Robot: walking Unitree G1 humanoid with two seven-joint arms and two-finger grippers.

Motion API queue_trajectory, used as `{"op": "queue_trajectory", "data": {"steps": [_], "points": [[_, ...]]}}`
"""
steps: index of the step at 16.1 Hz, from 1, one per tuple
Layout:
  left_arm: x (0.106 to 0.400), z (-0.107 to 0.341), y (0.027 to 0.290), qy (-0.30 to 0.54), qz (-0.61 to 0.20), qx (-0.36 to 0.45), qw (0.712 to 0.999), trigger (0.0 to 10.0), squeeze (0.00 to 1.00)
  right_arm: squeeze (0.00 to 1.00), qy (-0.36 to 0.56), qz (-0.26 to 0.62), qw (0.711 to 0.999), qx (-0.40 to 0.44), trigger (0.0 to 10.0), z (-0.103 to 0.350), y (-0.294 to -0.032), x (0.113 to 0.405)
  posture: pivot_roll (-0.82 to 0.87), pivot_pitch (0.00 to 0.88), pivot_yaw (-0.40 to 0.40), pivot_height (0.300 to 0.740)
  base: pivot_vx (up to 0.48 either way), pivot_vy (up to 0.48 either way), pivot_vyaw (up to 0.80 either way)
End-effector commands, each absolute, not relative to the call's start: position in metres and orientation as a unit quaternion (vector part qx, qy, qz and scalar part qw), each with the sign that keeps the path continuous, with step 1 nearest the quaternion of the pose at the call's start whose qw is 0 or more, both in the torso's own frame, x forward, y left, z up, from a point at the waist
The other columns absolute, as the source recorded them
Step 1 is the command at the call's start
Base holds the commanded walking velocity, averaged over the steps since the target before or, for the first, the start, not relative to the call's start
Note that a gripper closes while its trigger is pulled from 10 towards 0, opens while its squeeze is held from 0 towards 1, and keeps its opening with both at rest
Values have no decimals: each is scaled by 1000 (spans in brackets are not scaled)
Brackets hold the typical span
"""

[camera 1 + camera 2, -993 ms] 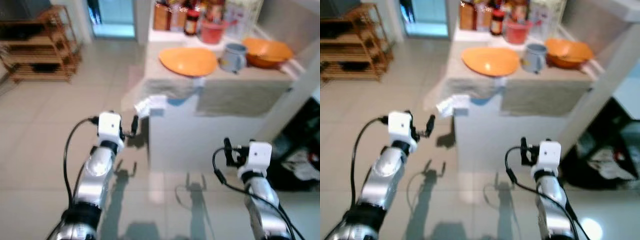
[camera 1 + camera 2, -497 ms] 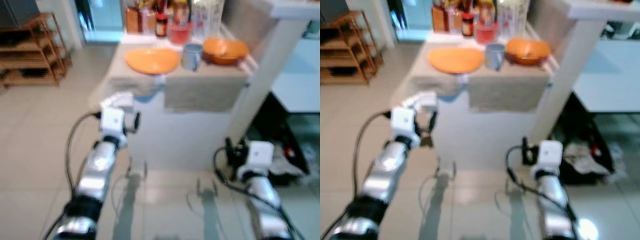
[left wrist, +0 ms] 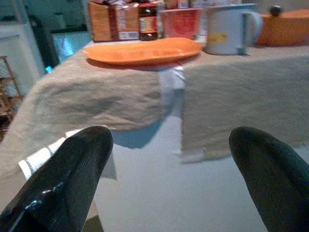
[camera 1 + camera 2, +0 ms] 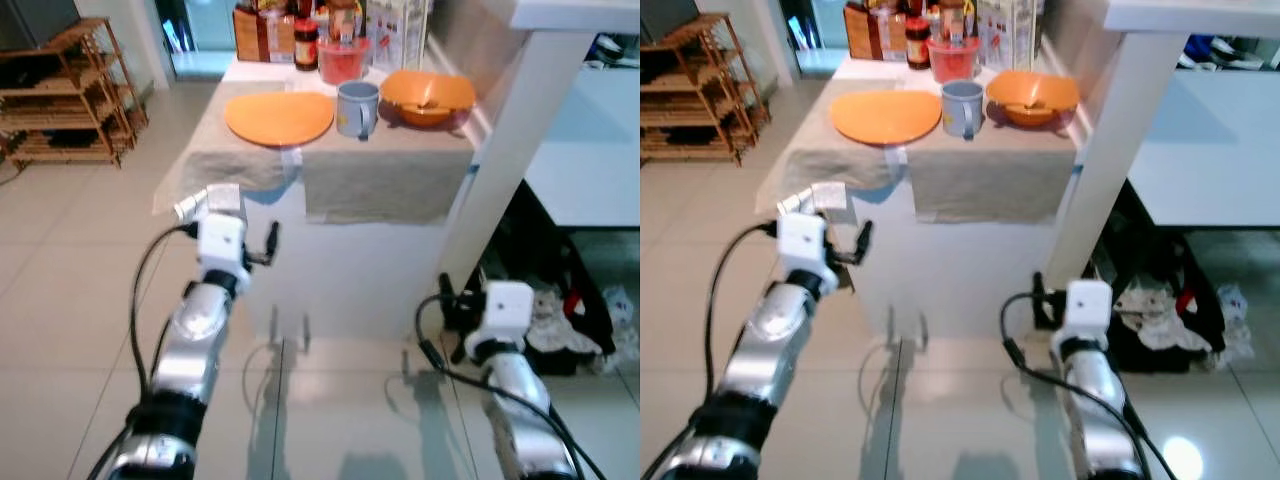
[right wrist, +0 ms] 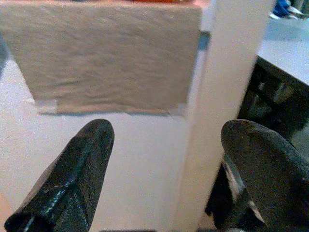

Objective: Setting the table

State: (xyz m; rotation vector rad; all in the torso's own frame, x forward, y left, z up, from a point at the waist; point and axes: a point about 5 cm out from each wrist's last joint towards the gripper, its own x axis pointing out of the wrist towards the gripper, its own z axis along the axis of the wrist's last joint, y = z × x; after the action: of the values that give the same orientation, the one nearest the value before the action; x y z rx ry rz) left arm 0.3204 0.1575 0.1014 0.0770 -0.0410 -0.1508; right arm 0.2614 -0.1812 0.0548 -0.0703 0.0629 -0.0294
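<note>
A small table under a beige cloth (image 4: 385, 180) stands straight ahead. On it lie an orange plate (image 4: 279, 117), a grey-blue mug (image 4: 357, 108) and an orange bowl (image 4: 428, 97), with a red cup (image 4: 343, 60) and jars behind them. My left gripper (image 4: 266, 243) hangs in front of the table's near left corner, about level with the tabletop, open and holding nothing. In the left wrist view the plate (image 3: 143, 50) and mug (image 3: 229, 29) lie beyond its spread fingers (image 3: 72, 169). My right gripper (image 4: 452, 300) is low by the table's right side, open with nothing in it.
A white pillar (image 4: 510, 150) rises at the table's right corner, with a white counter (image 4: 590, 140) and dark clutter (image 4: 565, 320) beneath it. A wooden shelf rack (image 4: 65, 90) stands at the far left. A white tag (image 4: 200, 200) hangs off the cloth's left corner. Tiled floor lies all around.
The whole view has shifted and sharpened, so the table now sits nearer the middle: the camera moved. Both arms keep much the same pose in front of it.
</note>
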Motion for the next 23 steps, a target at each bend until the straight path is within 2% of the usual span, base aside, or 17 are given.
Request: {"op": "queue_trajectory", "data": {"steps": [1, 9, 14, 16, 17, 19, 20, 23], "points": [[324, 111, 152, -40, -82, 33, 995, 10000, 0, 0, 13, -14, 999, -42, 10000, 64, -183, 265, -65, 0, 19, 740, 461, 0, 0], [325, 122, 155, -65, -66, 34, 995, 10000, 0, 0, 8, 1, 999, -40, 10000, 69, -177, 269, -54, 0, 16, 740, 459, 0, 0], [334, 145, 159, -87, -56, 45, 994, 10000, 0, 0, 17, 0, 999, -38, 10000, 65, -178, 265, -54, 0, 16, 740, 0, 0, 0], [351, 181, 163, -113, -53, 24, 992, 10000, 0, 0, 19, 0, 999, -38, 10000, 65, -178, 265, -55, 0, 15, 740, 0, 0, 0], [354, 184, 163, -110, -55, 19, 992, 10000, 0, 0, 20, 0, 999, -38, 10000, 64, -178, 265, -56, 0, 15, 740, 0, 0, 0], [366, 182, 168, -67, -46, -34, 996, 10000, 0, 0, 21, 0, 999, -36, 10000, 64, -178, 265, -56, 0, 17, 740, 0, 0, 0], [374, 176, 168, -27, -42, -97, 994, 10000, 0, 0, 21, 0, 999, -35, 10000, 64, -178, 266, -55, 0, 17, 740, 0, 0, 0], [395, 180, 160, 32, -40, -199, 979, 10000, 0, 0, 22, 2, 999, -34, 10000, 64, -176, 266, -57, 0, 17, 740, 0, 0, 0]]}}
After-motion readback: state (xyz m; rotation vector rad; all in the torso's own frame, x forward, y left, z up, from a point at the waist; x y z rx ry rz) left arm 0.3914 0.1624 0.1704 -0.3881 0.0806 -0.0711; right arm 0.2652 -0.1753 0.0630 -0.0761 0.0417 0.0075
